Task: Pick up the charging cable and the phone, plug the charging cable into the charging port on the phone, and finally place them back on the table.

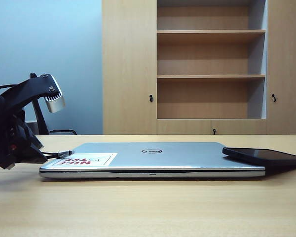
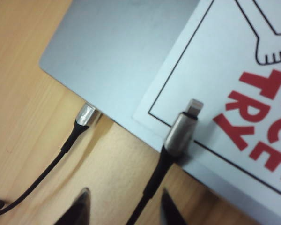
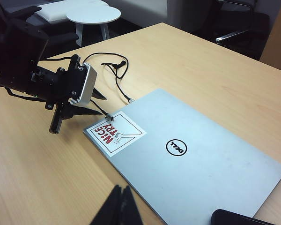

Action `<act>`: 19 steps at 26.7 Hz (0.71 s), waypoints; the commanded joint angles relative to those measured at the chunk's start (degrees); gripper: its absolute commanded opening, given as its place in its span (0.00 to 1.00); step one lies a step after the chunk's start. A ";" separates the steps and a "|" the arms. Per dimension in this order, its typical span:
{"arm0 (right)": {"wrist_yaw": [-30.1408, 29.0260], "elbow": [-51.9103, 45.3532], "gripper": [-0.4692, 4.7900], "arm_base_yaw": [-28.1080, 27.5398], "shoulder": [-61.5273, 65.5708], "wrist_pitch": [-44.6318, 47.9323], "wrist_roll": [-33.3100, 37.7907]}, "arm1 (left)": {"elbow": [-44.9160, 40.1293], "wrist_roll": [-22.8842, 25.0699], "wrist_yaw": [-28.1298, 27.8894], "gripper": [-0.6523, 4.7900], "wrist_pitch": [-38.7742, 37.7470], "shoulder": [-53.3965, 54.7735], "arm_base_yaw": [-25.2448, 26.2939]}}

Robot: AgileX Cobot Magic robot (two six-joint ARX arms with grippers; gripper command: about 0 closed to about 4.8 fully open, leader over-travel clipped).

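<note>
Right now: left hand (image 2: 124, 206) partly open over the charging cable (image 2: 152, 183); right hand (image 3: 120, 208) pinched shut, holding nothing.

One closed silver laptop (image 1: 177, 155), smooth metal with a round Dell logo, lies on the pale wood-grain worktop (image 1: 148, 207). One white sticker (image 3: 116, 132) on its lid corner reads NICE TRY in red beside a line-drawn fist. Two thin black cords show in the left wrist view: the charging cable's metal plug rests on the sticker beyond the left fingertips, and a second cable (image 2: 82, 123) ends at the laptop's edge. One glossy black phone (image 1: 264, 157) lies tilted on the laptop's opposite corner. The right hand hovers near the laptop's front edge.
</note>
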 commanded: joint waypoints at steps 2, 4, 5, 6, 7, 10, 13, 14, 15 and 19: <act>0.02 0.42 0.09 -0.02 0.04 1.09 -0.17 | 0.13 0.00 0.13 0.46 0.59 -0.07 -0.09; 0.04 0.42 0.09 -0.02 0.04 1.14 -0.20 | 0.13 0.00 0.11 0.46 0.59 0.28 -0.09; 0.04 0.42 0.09 -0.02 0.04 1.14 -0.20 | 0.13 0.00 0.11 0.46 0.63 0.44 -0.09; 0.04 0.42 0.09 -0.02 0.04 1.14 -0.17 | 0.13 0.00 0.11 0.46 0.74 0.44 -0.09; 0.04 0.42 0.09 -0.02 0.04 1.14 -0.20 | 0.15 0.00 0.11 0.46 0.81 0.44 -0.11; 0.09 0.39 0.09 -0.02 0.04 1.14 -0.20 | 0.15 0.00 0.13 0.46 0.81 0.44 -0.11; 0.44 0.42 0.09 -0.02 0.07 1.14 -0.20 | 0.15 -0.04 0.13 0.46 0.79 0.44 -0.17; 0.44 0.42 0.09 -0.02 0.07 1.14 -0.20 | 0.15 -0.02 0.13 0.46 0.81 0.44 -0.52; 0.44 0.39 0.09 -0.02 0.07 1.14 -0.17 | 0.15 -0.02 0.13 0.46 0.85 0.44 -1.18; 0.44 0.42 0.09 -0.02 0.02 1.14 -0.17 | 0.15 0.02 0.13 0.46 1.20 0.44 -1.81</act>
